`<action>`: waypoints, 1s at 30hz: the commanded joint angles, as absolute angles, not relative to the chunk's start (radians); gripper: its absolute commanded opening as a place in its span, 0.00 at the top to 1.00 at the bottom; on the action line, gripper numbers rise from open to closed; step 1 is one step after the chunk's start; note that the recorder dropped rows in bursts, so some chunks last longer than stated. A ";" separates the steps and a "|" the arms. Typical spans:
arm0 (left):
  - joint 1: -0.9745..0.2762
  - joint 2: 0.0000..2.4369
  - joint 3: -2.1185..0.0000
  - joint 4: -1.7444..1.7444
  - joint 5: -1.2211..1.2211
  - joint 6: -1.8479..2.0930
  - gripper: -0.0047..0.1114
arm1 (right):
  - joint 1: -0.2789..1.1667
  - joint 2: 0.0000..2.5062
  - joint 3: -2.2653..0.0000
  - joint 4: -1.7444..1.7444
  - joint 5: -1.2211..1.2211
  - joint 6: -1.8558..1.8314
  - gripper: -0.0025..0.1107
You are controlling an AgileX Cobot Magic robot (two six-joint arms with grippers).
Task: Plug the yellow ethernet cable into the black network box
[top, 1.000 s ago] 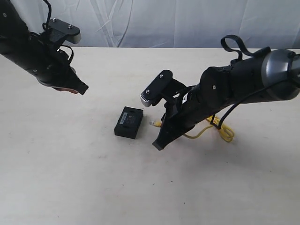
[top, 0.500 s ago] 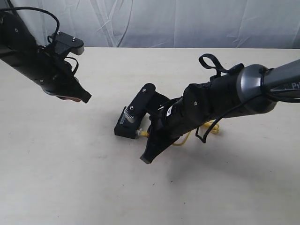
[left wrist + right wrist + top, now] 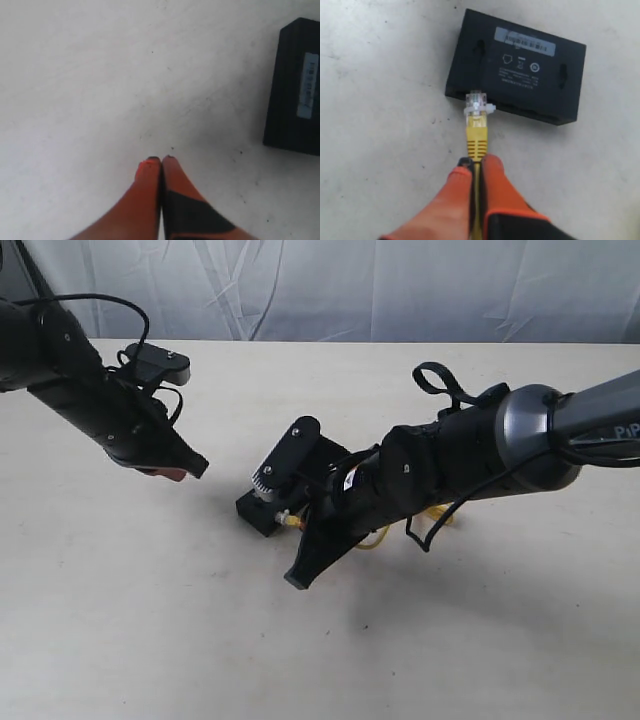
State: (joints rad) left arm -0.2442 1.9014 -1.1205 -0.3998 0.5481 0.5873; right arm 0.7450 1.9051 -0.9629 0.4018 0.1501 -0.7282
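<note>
My right jaws are shut tight on the yellow ethernet cable [image 3: 476, 136]. The two orange fingers [image 3: 454, 192] pinch it just behind the yellow part of its end. The clear plug [image 3: 476, 102] sticks out in front of them. Its tip is right at the side of the black network box [image 3: 520, 67], near one corner. It looks like it touches the box. I cannot tell if it has gone into a hole.

The box lies flat on the worktop [image 3: 150, 620], close to the middle. On its top I see a white label [image 3: 525, 41] and some small marks.

From the outside camera, my right arm [image 3: 470, 455] leans over the box from the right and hides most of it. Only a dark corner of the box peeks out on the left. The rest of the cable lies in a loop [image 3: 437, 512] on the worktop, to the right, mostly hidden by the arm.

My left jaws are shut too, and they hold nothing. Their orange fingers [image 3: 147, 185] press together over bare worktop. They hang to the left of the box and do not touch it. Nothing lies between them and the box.

A pale curtain [image 3: 350, 290] hangs at the far side.
</note>
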 commanded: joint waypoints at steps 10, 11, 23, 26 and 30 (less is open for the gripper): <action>-0.241 1.986 -1.117 -0.782 0.448 0.884 0.96 | 0.747 1.900 -0.959 0.409 0.201 -0.734 0.99; -0.241 1.990 -1.117 -0.840 0.457 0.946 0.96 | 0.747 1.900 -0.959 0.409 0.199 -0.734 0.99; -0.241 2.033 -1.117 -1.005 0.526 1.106 0.96 | 0.747 1.900 -0.959 0.421 0.174 -0.734 0.99; -0.241 2.047 -1.117 -1.037 0.543 1.106 0.96 | 0.747 1.900 -0.959 0.440 0.159 -0.734 0.99; -0.241 2.054 -1.117 -1.069 0.580 1.158 0.96 | 0.747 1.902 -0.959 0.456 0.144 -0.734 0.99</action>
State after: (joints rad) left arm -0.2442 2.0479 -1.1184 -1.0416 0.5541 1.1238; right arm 0.7450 1.9051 -0.9629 0.4459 0.1648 -0.7288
